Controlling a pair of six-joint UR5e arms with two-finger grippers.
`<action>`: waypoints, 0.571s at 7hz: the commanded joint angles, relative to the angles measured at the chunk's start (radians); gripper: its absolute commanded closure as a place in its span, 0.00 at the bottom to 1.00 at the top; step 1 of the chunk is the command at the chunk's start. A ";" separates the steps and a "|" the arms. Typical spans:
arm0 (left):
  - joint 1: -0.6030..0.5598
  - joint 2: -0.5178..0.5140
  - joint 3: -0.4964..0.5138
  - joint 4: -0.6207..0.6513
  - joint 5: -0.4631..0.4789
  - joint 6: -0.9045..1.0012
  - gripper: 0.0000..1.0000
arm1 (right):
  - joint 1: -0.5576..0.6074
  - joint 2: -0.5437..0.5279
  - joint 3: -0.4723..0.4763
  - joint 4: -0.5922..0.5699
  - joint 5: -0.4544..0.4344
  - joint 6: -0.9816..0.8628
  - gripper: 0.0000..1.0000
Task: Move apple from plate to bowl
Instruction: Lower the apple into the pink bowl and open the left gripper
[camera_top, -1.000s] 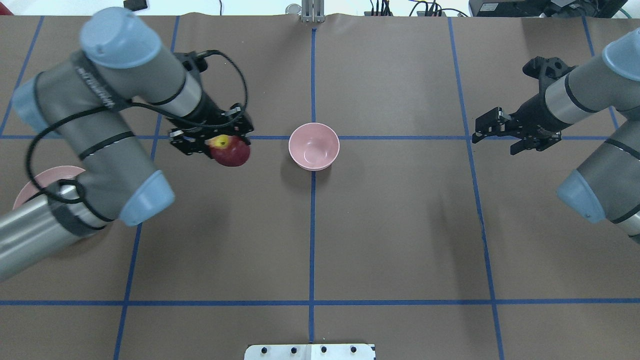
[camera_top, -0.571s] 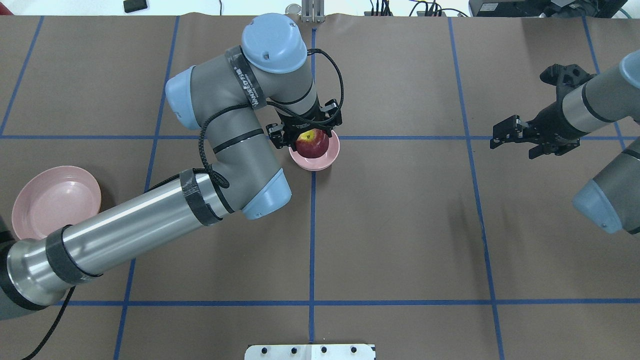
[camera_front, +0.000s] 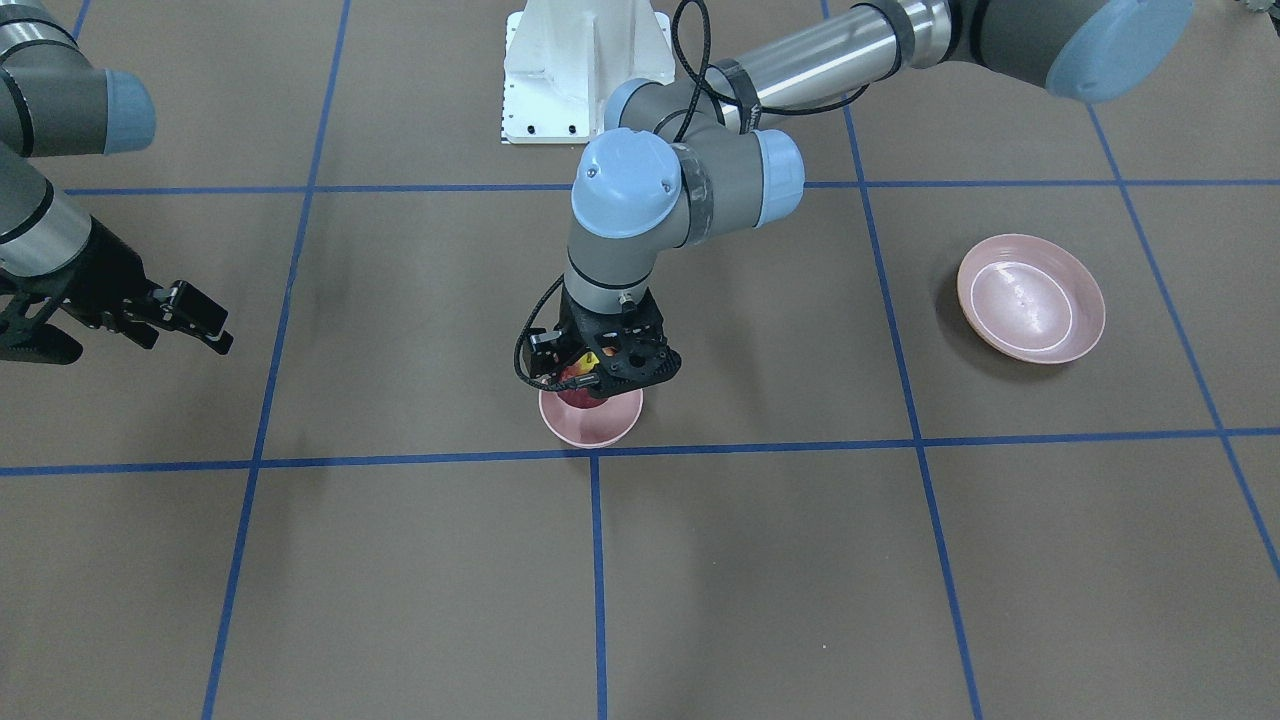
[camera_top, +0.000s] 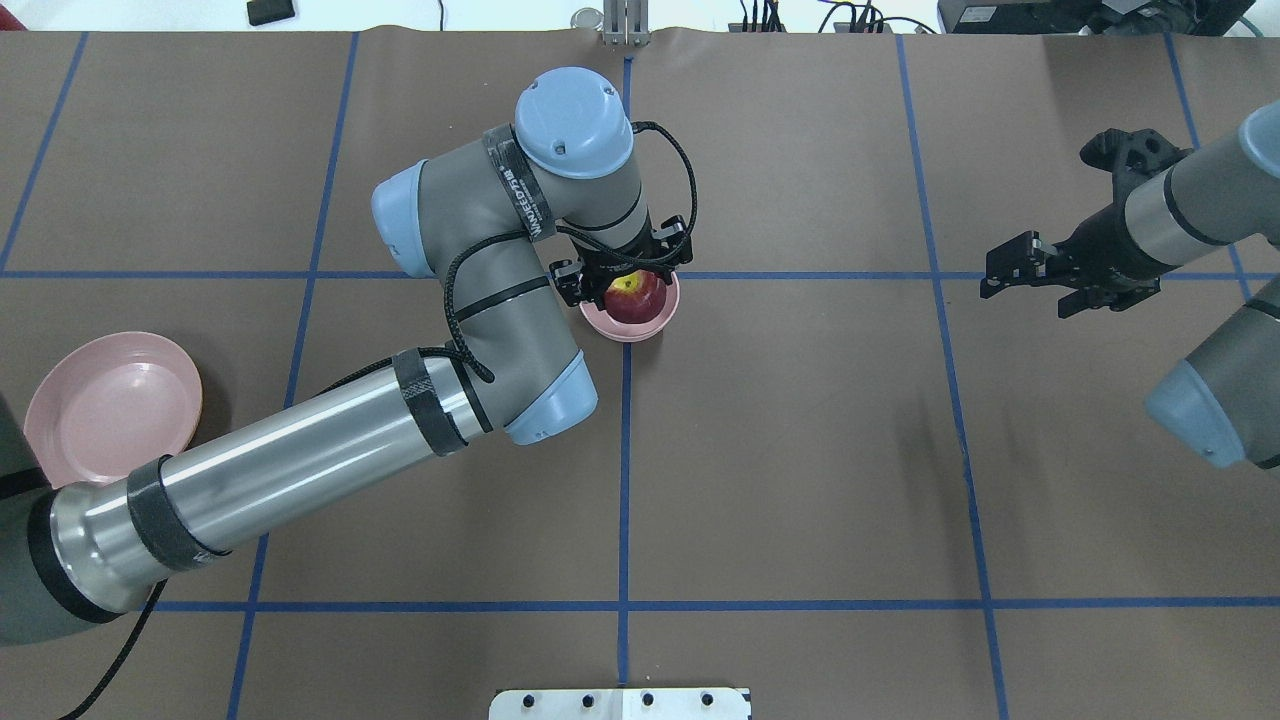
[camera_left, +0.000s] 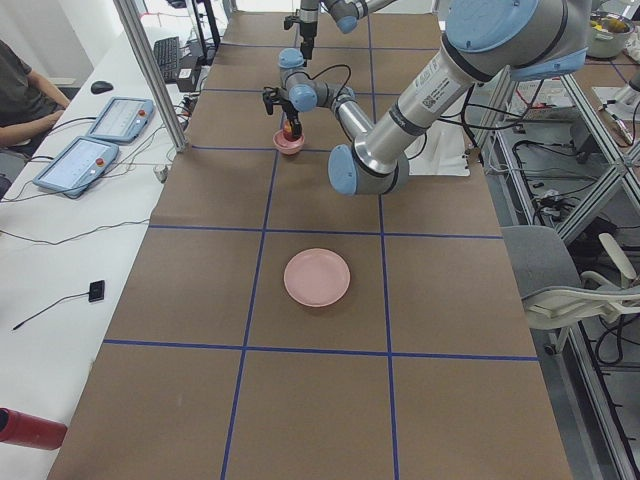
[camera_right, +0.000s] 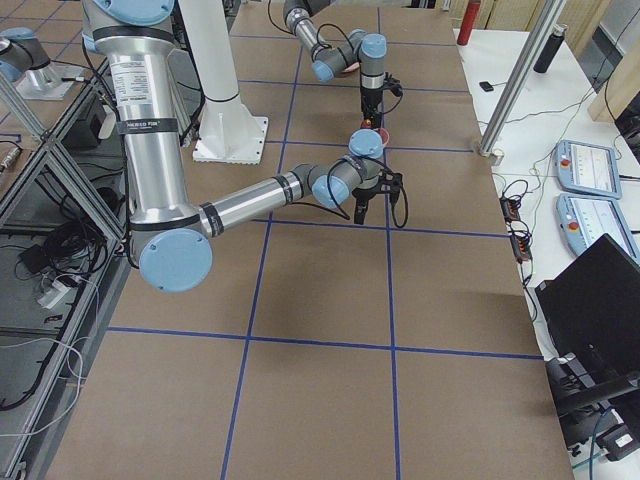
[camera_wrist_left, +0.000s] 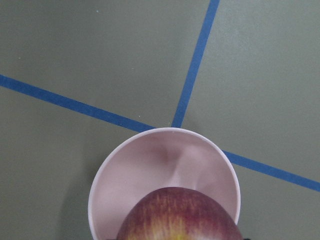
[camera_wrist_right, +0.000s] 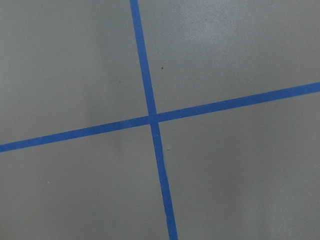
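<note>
The dark red apple (camera_top: 637, 297) with a yellow patch at its stem sits between the fingers of my left gripper (camera_top: 628, 288), just above the small pink bowl (camera_top: 650, 328) at the table's middle. In the left wrist view the apple (camera_wrist_left: 177, 215) hangs over the bowl's glossy inside (camera_wrist_left: 150, 165). The front view shows the gripper (camera_front: 592, 385) shut on the apple just above the bowl (camera_front: 590, 428). The wide pink plate (camera_top: 110, 405) lies bare at the far left. My right gripper (camera_top: 1030, 285) is open and empty at the far right.
Blue tape lines cross the brown table. The white robot base plate (camera_top: 620, 703) is at the near edge. Two tablets (camera_left: 120, 118) and a person are at a side desk beyond the table. The right wrist view shows only bare table and tape.
My left arm carried the apple rightwards from left of the bowl to over it, then lowered it to just above the bowl. The right arm drew back a little to the right.
</note>
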 joint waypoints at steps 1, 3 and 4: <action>0.003 0.000 0.005 -0.009 0.000 0.000 1.00 | 0.000 -0.002 -0.001 0.000 -0.001 0.000 0.00; 0.003 0.003 0.003 -0.015 0.000 0.001 1.00 | 0.000 0.000 -0.002 0.000 -0.001 0.002 0.00; 0.003 0.004 0.003 -0.013 0.000 0.001 1.00 | -0.002 0.000 -0.002 0.000 -0.001 0.002 0.00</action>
